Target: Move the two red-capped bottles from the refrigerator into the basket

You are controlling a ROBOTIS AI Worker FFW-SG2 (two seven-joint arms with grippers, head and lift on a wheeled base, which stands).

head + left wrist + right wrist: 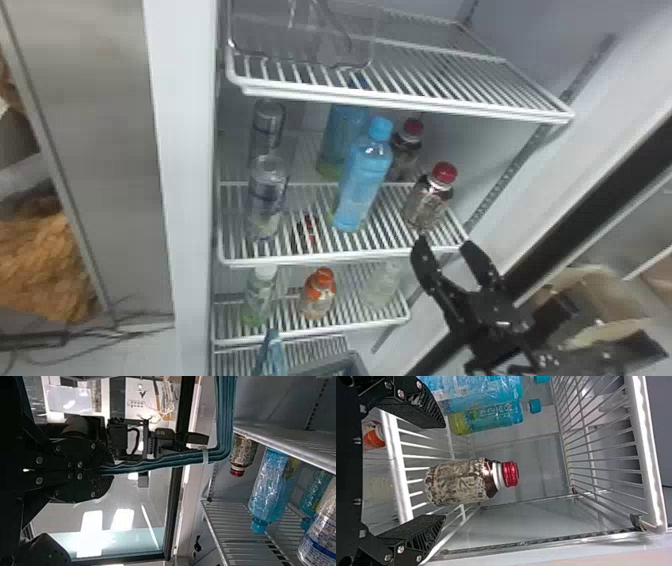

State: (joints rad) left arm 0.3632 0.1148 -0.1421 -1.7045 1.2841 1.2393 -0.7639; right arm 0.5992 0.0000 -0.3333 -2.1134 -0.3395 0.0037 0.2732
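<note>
Bottles fill much of the refrigerator, and we count six of them on the middle shelf [340, 258]. Two are red-capped bottles, both on that shelf's right side: the front red-capped bottle [427, 202] stands near its front right corner, and the rear red-capped bottle [406, 152] is behind it. Toward the middle of the shelf we have two blue bottles, a front one [361, 185] and a rear one [344, 132], and on its left side two clear bottles, again one in front [266, 205] and one behind [267, 127].

Above the middle shelf, we find one clear bin [320, 47] on the top shelf [400, 97]; we cannot tell what is in it. Below the middle shelf, the lower shelf [320, 334] carries three bottles: a white-capped one [260, 295], an orange-capped one [318, 297] and a pale one [381, 287].

Lower still beneath the middle shelf we see one basket [354, 361], its contents out of our sight.

Our right gripper [444, 243] is at the middle shelf's front right corner, fingers spread and empty, pointing toward the front red-capped bottle. Our left gripper [106, 471] has its fingers closed and empty; its place relative to the middle shelf we cannot tell.
</note>
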